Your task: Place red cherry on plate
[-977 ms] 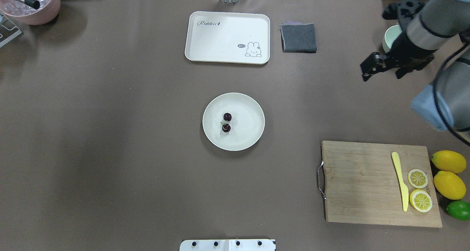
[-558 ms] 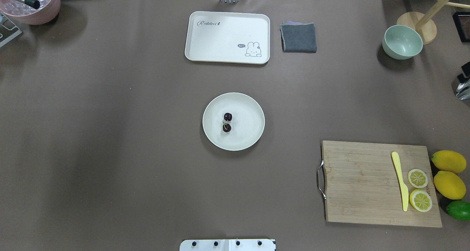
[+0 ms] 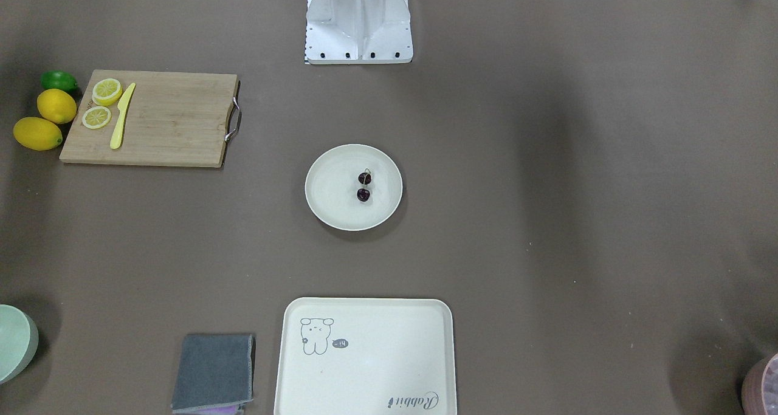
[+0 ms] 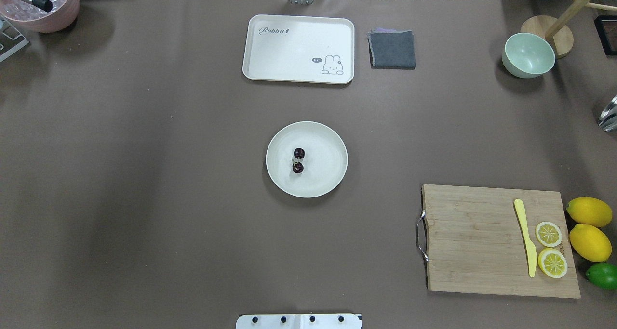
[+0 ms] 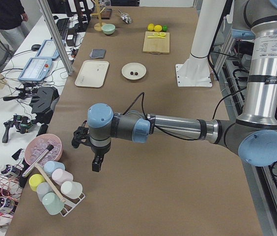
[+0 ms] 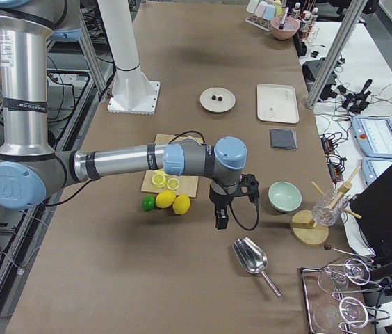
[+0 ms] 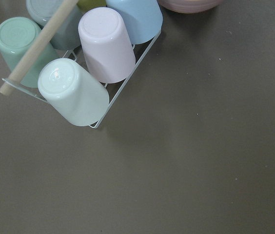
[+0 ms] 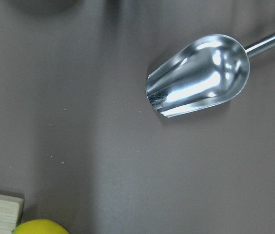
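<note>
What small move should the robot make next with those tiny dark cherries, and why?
Probably none; I would just stop. The pair of glossy dark red cherries already lies inside the round off-white plate, and the left gripper and right gripper hang far from it.

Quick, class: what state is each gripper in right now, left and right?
Left gripper: open and empty.
Right gripper: open and empty too.
</note>
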Controlling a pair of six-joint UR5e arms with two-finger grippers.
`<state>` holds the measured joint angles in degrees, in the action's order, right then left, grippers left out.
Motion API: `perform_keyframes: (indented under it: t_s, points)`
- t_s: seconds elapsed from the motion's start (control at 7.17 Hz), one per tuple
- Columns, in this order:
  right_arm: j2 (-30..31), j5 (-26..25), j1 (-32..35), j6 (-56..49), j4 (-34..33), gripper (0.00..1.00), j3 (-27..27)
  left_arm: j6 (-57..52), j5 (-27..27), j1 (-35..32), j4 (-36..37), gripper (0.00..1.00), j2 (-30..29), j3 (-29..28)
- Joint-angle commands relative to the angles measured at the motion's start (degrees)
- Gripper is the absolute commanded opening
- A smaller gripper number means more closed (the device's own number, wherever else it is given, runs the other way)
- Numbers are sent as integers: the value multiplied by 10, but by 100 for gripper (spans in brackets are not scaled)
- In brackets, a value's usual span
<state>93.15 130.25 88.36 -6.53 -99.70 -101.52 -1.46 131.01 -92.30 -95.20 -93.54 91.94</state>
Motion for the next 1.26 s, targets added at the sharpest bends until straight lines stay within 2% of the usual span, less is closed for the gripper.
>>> perform_keyframes:
  t_s: [0.0,1.12]
  points:
    - [10,2,15,-10,0,100,10,0,0,0,-2,98,6,-1]
    - [8,1,30,-7,1,100,5,2,-2,1,-1,98,-1,-2]
